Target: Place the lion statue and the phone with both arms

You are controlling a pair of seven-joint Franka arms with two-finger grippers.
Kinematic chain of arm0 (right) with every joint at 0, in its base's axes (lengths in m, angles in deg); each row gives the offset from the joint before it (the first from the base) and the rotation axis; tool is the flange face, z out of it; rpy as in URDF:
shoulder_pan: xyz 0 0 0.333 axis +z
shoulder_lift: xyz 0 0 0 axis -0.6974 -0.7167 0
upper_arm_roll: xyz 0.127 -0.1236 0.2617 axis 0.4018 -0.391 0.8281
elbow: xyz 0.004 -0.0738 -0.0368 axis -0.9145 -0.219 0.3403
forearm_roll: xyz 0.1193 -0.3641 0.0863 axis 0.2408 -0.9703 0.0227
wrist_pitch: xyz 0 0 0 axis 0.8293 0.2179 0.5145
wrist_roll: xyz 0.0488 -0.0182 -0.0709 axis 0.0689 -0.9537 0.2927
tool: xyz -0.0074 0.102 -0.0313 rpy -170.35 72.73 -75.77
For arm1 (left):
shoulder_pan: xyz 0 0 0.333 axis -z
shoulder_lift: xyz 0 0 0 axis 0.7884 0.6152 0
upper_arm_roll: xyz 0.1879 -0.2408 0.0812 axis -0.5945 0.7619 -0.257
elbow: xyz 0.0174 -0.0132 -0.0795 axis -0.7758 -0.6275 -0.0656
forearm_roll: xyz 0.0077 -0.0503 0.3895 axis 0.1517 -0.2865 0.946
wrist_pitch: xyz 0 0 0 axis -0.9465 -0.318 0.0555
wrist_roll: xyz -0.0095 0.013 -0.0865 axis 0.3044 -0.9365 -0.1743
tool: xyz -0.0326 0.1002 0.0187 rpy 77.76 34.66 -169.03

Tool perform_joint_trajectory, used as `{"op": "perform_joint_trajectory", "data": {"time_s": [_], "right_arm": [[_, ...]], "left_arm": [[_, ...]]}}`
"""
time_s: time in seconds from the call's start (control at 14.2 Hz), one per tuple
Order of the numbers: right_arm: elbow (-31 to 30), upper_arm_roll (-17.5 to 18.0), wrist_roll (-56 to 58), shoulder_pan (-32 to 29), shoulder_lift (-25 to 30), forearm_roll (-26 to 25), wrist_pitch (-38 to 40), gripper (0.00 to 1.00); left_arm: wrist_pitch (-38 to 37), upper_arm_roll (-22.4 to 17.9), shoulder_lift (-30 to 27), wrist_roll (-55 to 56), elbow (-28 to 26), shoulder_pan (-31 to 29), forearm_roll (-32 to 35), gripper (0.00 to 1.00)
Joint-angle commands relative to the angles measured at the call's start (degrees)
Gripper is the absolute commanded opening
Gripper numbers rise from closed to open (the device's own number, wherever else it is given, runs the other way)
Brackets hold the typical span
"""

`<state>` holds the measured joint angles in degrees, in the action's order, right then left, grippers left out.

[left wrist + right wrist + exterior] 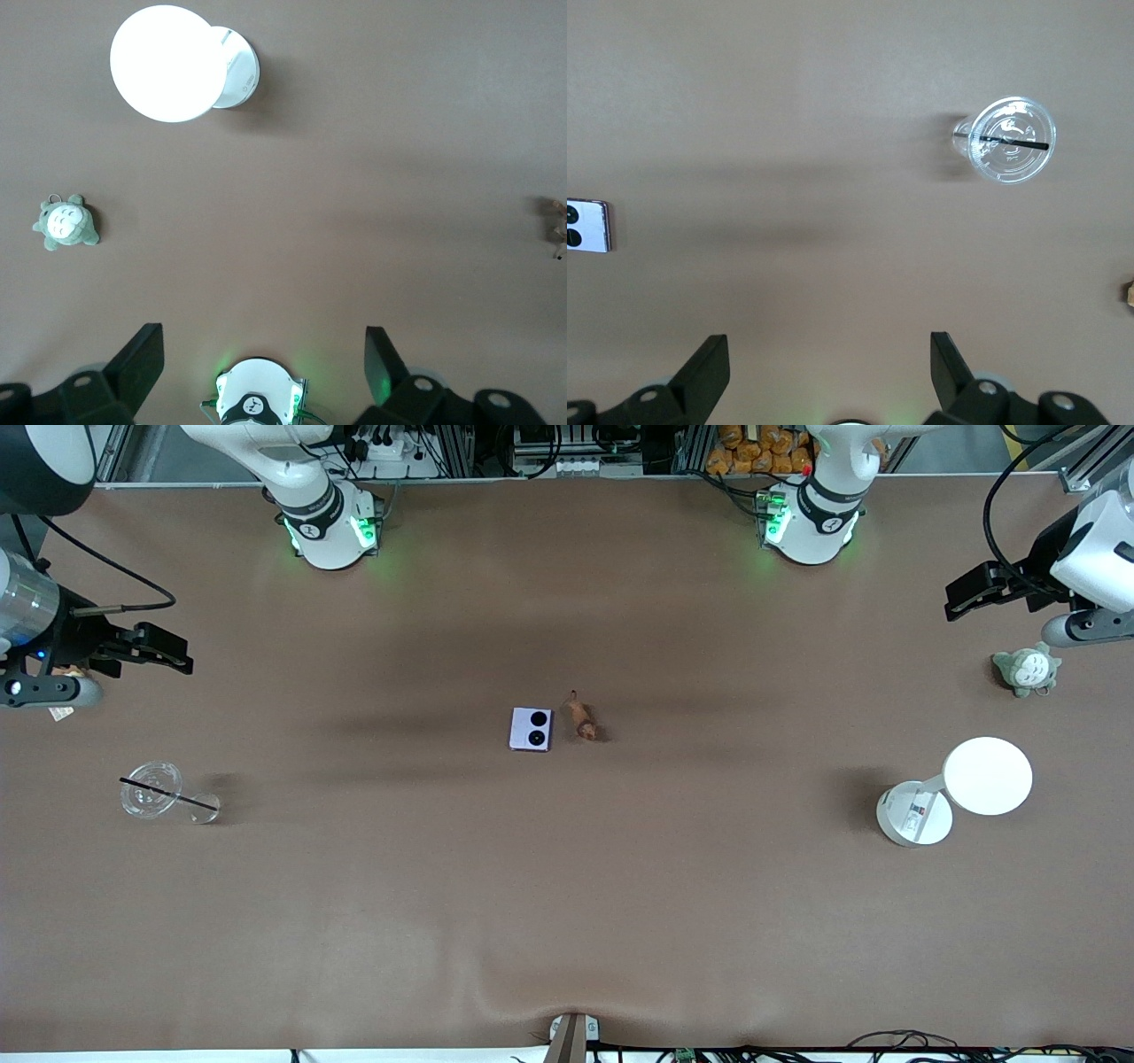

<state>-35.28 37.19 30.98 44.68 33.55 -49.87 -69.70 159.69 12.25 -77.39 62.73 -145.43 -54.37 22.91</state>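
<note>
Right gripper (173, 653): raised over the right arm's end of the table (567, 921), fingers spread, empty. Clear lidded cup with black straw (152, 789): standing upright, nearer the front camera. Phone (532, 729): flat at table centre. Lion statue (582, 718): just beside it, toward the left arm's end; the right wrist view shows only the phone. White lamp (957, 788) and grey-green plush (1028, 670): left arm's end. Left gripper (970, 593): raised there, fingers spread, empty.
</note>
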Motion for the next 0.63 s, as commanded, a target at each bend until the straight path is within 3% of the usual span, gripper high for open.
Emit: {"op": "perform_joint_trajectory", "data": {"time_s": [0.0,0.56], "right_arm": [[-0.28,0.89,0.62,-0.82,-0.24,-0.13,0.25,1.00],[-0.80,0.98,0.62,-0.99,-0.68,0.14,-0.36,1.00]], "left_arm": [[-2.09,0.61,0.96,0.36,0.85,0.31,-0.67,1.00],[-3.76,8.77,6.40,4.73,1.20,0.66,-1.11,1.00]]}}
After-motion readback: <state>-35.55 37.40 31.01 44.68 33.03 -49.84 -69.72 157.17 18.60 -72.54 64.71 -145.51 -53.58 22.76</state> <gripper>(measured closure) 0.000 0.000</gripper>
